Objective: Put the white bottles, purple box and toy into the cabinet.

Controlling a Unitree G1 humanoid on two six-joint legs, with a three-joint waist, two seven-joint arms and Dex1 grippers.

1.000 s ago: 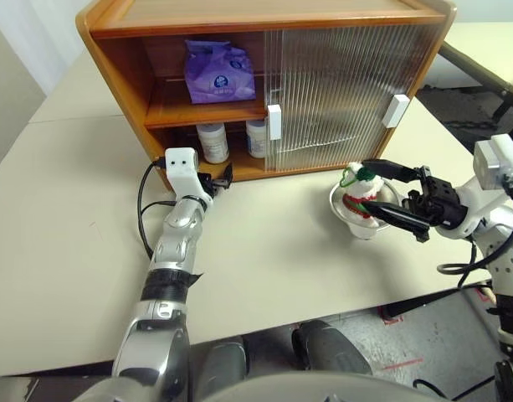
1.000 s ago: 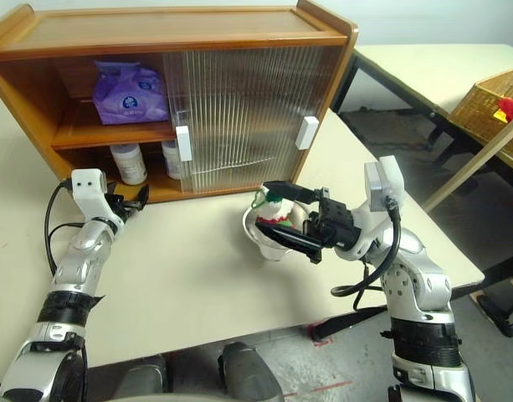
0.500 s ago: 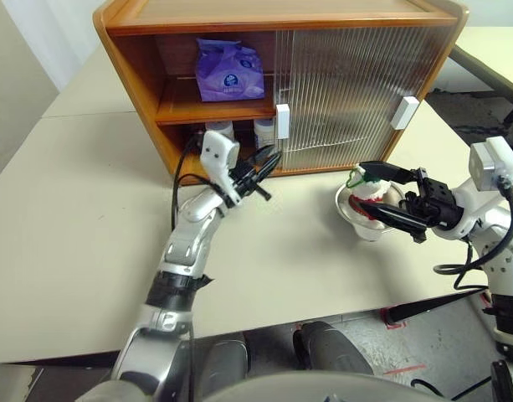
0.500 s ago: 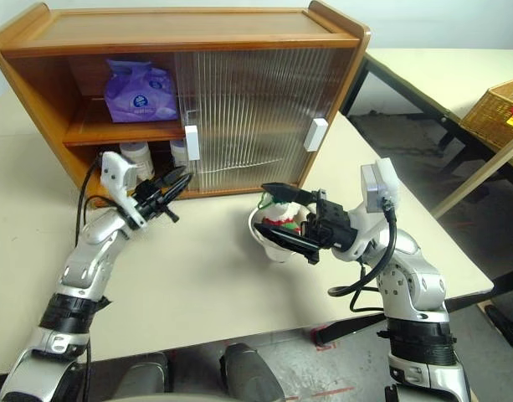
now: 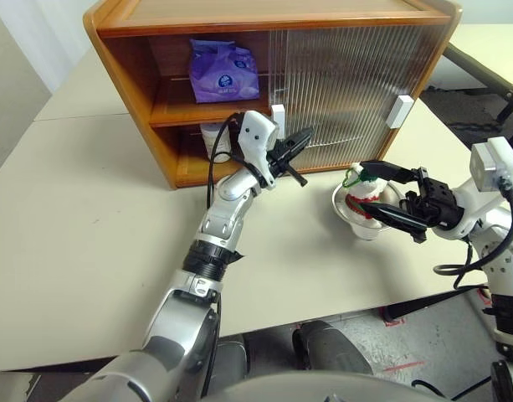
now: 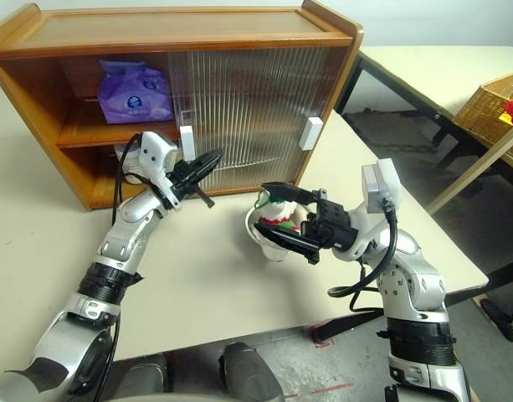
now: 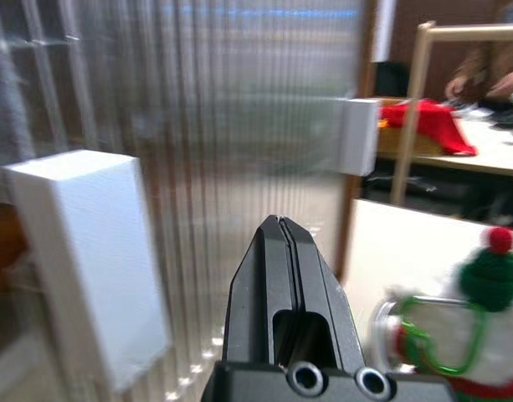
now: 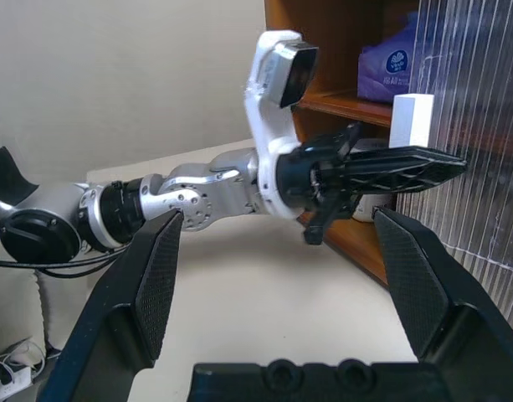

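Lab or workroom, plain beige tables [image 5: 80,243], grey concrete floor [image 6: 382,142], wicker basket [image 6: 490,105] on a neighbouring table

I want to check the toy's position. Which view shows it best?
The right eye view: the toy sits in a bowl beside the open right claw. The left eye view matches; the left wrist view catches it blurred.

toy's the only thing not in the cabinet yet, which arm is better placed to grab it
Right. The right pincer is open and just beside the toy, which sits in the bowl. The left pincer is shut, up by the cabinet door's white handle, away from the toy.
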